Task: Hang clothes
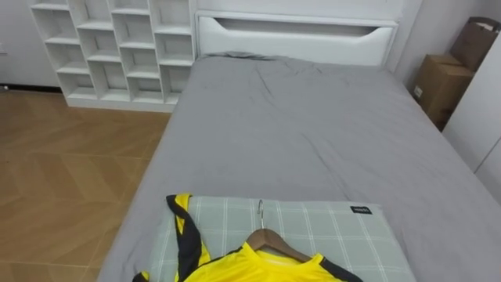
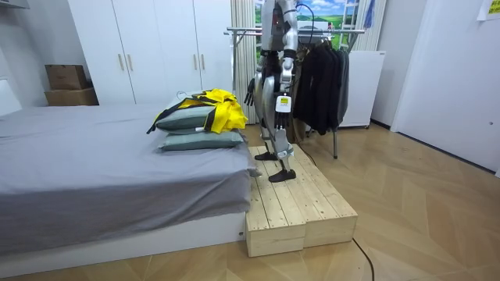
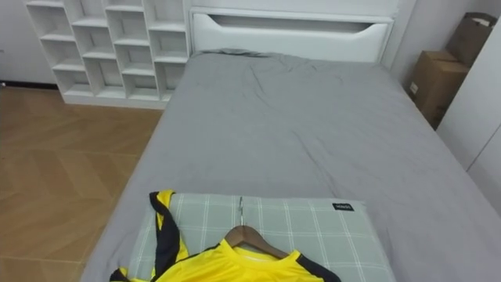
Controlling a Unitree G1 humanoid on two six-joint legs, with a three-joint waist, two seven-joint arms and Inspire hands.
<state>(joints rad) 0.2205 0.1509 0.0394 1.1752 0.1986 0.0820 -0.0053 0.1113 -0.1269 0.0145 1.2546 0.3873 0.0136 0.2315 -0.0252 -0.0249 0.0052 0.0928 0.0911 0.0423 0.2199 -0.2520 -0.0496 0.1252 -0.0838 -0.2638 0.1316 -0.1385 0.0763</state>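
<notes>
Silver left hand [image 2: 283,104]: hangs at the hip, just off the foot end of the bed [image 1: 313,133]; nothing seen in it; open.
Dark right hand [image 2: 250,90]: low by the thigh, on the side toward the bed, apart from the shirt [image 2: 219,109]; likewise open.
Stance: upright on a wooden platform [image 2: 301,207] set against the bed's foot end, head turned down over the bed.
Yellow shirt: black trim, lying at the bed's foot end on stacked pillows; in neither hand.
Wooden hanger [image 1: 272,238]: already inside the shirt's collar; its metal hook [image 1: 261,210] lies flat, pointing toward the bed's head.
Checked pillow [image 1: 337,227]: top of the stack, bearing shirt and hanger.
Clothes rack [image 2: 238,32]: beyond the bed's foot end, behind the robot, carrying dark clothes [image 2: 320,78].
Step in hand (judged): approach to the pickup; the shirt is on its hanger but not yet lifted.
Next move (judged): lean over the bed's foot end, close one hand round the hanger's neck, lift clear, then turn away from the bed and set the hook over the rack's rail.
Caution (judged): the hook lies flat on soft pillow, so the neck is the surer hold; the loose sleeve may drag.
</notes>
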